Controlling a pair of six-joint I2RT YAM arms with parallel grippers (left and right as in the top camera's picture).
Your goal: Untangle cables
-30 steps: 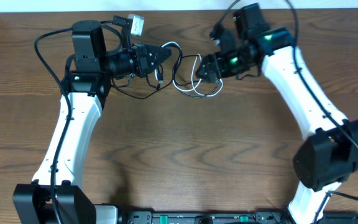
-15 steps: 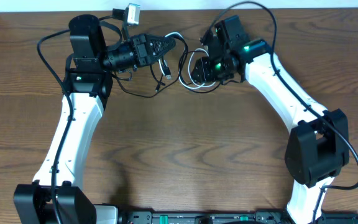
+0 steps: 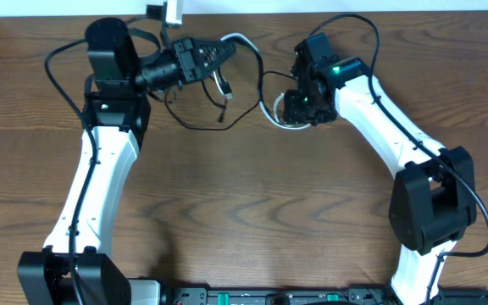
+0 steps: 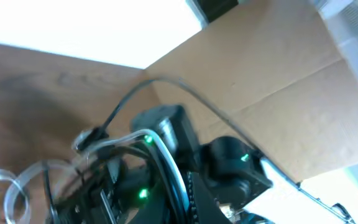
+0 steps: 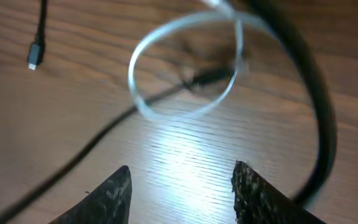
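My left gripper (image 3: 219, 52) is raised near the table's back edge, shut on the cables. The white cable (image 3: 248, 47) arcs from it to the right and ends in a loop (image 3: 280, 119) on the table. The black cable (image 3: 195, 125) sags below it, one plug (image 3: 226, 91) dangling. In the left wrist view the white cable (image 4: 157, 146) runs into blurred jaws (image 4: 166, 205). My right gripper (image 3: 299, 106) hovers over the white loop. In the right wrist view it (image 5: 182, 180) is open and empty, with the white loop (image 5: 134, 68), black cable (image 5: 104, 134) and a plug (image 5: 34, 58) beyond.
The wooden table (image 3: 252, 212) ends at its back edge just behind both grippers. A cardboard box (image 4: 278, 81) stands beyond the table, behind the right arm (image 4: 229, 162). The black cable (image 5: 316, 106) curves past the right jaws.
My left gripper has risen and moved back with the cables, pulling the white cable out longer. My right gripper has come down, partly closed and now points down over the white loop.
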